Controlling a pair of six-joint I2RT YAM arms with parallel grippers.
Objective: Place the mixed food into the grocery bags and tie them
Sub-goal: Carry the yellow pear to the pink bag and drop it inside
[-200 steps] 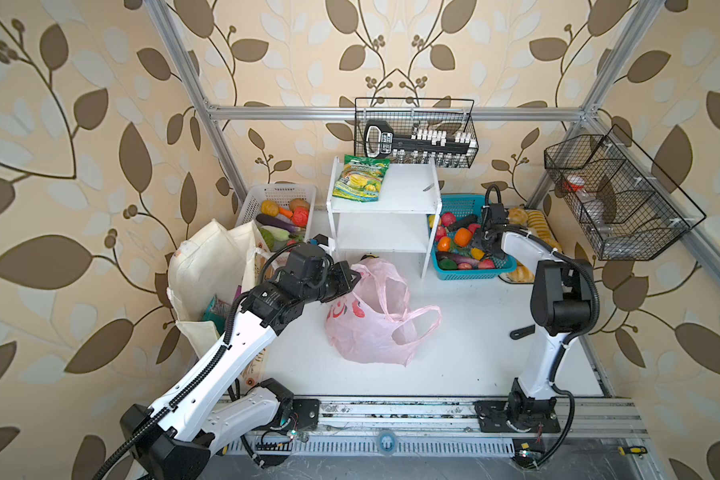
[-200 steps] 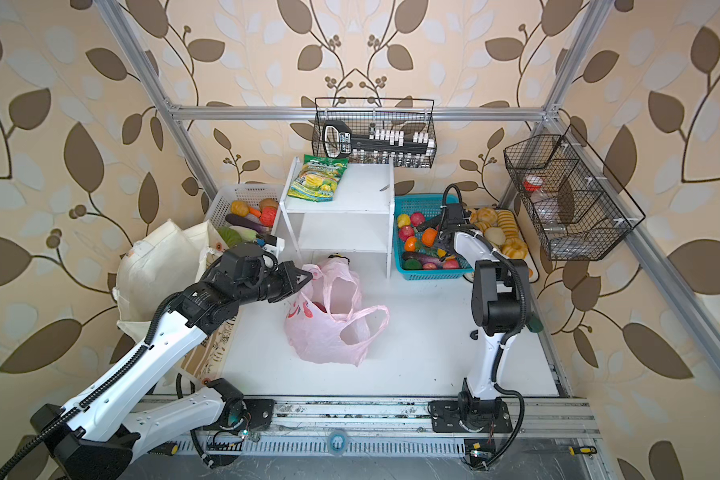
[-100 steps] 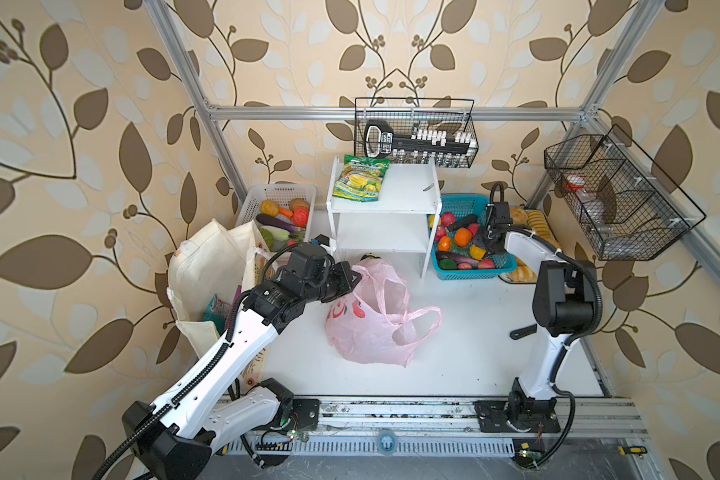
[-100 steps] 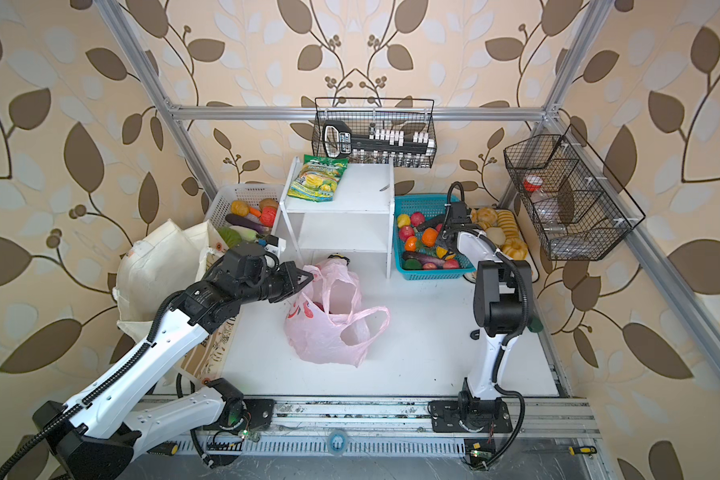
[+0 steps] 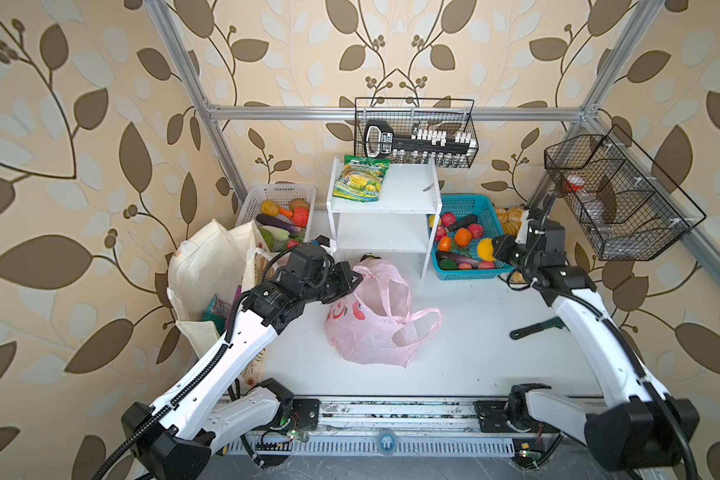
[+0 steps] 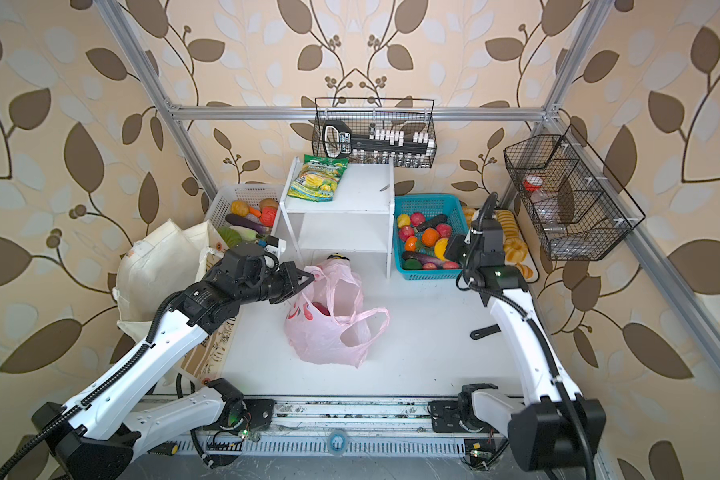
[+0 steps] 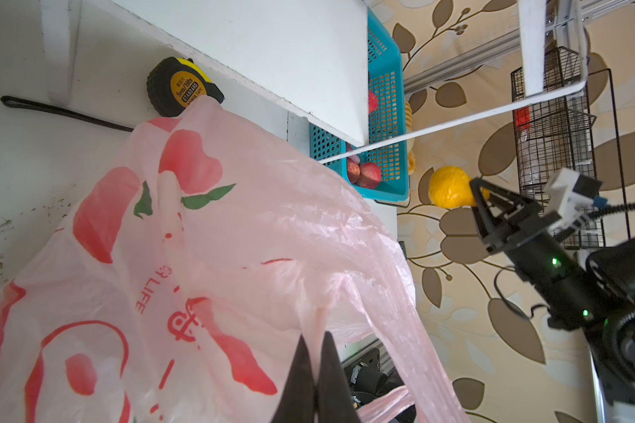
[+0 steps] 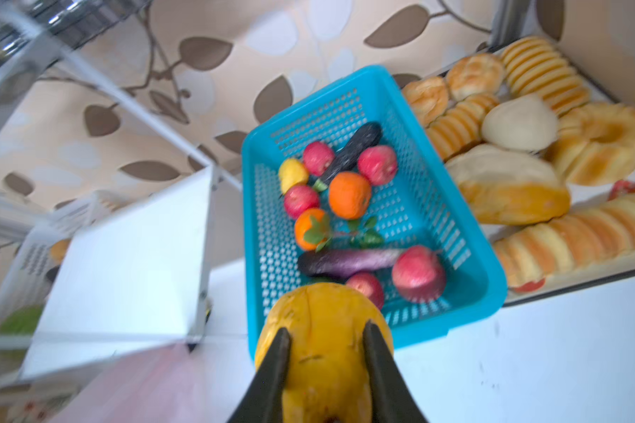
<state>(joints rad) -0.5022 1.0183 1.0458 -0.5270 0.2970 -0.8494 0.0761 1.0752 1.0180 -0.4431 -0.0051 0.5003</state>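
The pink plastic bag [image 5: 371, 320] [image 6: 329, 328] lies open on the white table, and a red fruit [image 6: 323, 309] shows inside it. My left gripper [image 5: 356, 276] [image 7: 315, 337] is shut on one of the bag's loop handles and holds it up. My right gripper [image 5: 495, 249] [image 8: 325, 329] is shut on a yellow fruit [image 8: 323, 351] [image 7: 449, 192], held high above the blue basket [image 5: 470, 205] [image 8: 455, 234]. Red and orange fruits [image 8: 349, 199] lie in that basket. The cream canvas tote [image 5: 208, 266] stands at the left with a teal packet [image 5: 215, 309] in it.
A white shelf [image 5: 391, 199] carries a green-and-yellow packet [image 5: 362, 180]. A white basket [image 5: 281, 193] of vegetables stands behind the tote. Bread rolls [image 8: 510, 190] lie right of the blue basket. A tape measure [image 7: 180, 88] sits under the shelf. A black tool [image 5: 537, 328] lies at the right.
My right gripper has closed on the yellow fruit and lifted it out of the blue basket toward the front. The left gripper still holds the bag handle in the same place.
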